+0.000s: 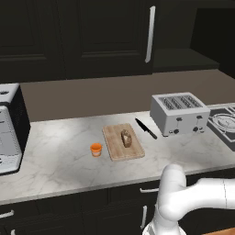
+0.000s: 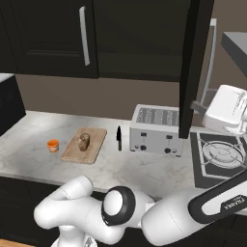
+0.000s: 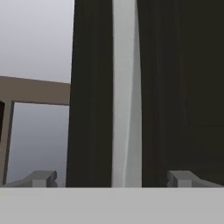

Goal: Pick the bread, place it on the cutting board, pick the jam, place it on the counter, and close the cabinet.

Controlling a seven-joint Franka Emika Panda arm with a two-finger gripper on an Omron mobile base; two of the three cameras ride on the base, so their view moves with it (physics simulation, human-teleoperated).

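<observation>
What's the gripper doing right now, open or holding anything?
Gripper: open, holding nothing, fingertips either side of the open cabinet door and its silver handle.

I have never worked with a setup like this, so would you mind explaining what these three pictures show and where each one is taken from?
This is a simulated kitchen with a white robot arm on a base that can drive. Two pictures come from cameras on that base, behind the arm to its left and right; the third looks out from the hand itself. On the marbled counter lie a cutting board with the bread on it, an orange jam jar beside the board, a knife and a toaster. The pincer is open and holds nothing. Its camera faces the open cabinet door, with the door's silver handle between the fingertips.
</observation>
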